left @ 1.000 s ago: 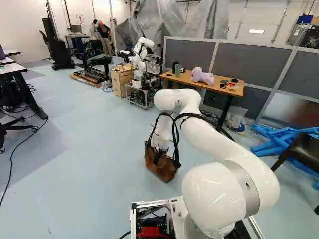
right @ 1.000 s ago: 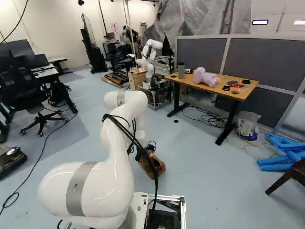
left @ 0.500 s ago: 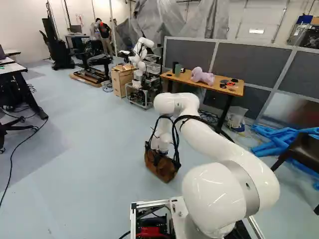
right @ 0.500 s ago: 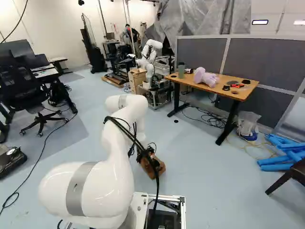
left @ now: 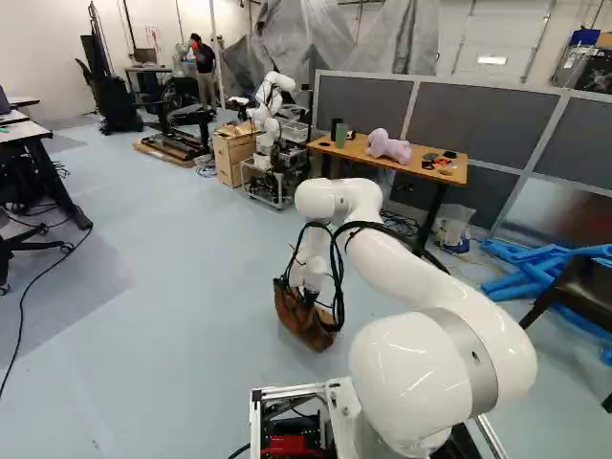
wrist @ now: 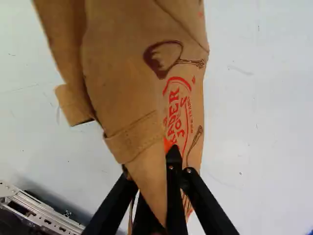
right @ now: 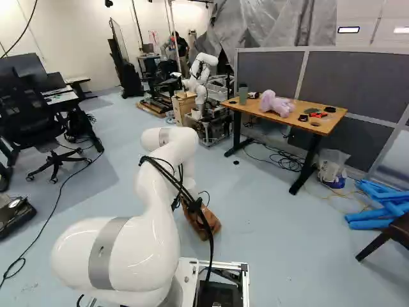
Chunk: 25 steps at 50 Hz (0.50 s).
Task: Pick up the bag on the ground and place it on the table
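The white arm rises from its lowest joint, reaches ahead at a slant, bends over at the elbow and drops its forearm steeply to the floor. Black cables loop off it. At the end, the gripper points down into the brown bag, its fingers clenched on the bag's upper part; one fingertip is hidden behind a fold. The bag is tilted, low by the floor, near the base and well apart from the table. Whether its bottom touches the floor, I cannot tell.

The wood-topped table stands ahead against a grey partition. A green cup is near its left end, a pinkish plush toy by the back edge, and small dark items toward the right end. Beyond the table's left end are a wooden cabinet and another robot.

Only the wrist view shows the bag's printed face, folded flap and creases, with an orange pad against the material. The right base view shows a wheeled office chair almost whole; the left base view shows more of the forearm above the bag.
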Tool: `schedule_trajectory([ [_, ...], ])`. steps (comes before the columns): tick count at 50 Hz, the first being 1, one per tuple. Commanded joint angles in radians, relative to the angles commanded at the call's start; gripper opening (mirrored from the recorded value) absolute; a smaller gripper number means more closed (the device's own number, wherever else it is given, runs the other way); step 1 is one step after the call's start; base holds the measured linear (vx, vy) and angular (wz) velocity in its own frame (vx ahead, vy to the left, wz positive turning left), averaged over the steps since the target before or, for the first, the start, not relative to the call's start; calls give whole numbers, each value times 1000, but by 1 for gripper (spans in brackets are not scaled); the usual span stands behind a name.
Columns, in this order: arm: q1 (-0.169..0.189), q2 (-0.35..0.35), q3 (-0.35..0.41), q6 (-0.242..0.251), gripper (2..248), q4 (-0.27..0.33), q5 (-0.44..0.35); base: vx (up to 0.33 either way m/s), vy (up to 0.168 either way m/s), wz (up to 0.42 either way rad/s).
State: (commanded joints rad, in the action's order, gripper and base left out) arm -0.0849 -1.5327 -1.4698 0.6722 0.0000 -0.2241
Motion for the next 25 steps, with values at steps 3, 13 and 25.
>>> schedule_trajectory([
  [3,0,2,2,0,22,0,0,0,0,0],
  [13,0,32,30,0,22,0,0,0,0,0],
  [25,0,77,73,0,22,0,0,0,0,0],
])
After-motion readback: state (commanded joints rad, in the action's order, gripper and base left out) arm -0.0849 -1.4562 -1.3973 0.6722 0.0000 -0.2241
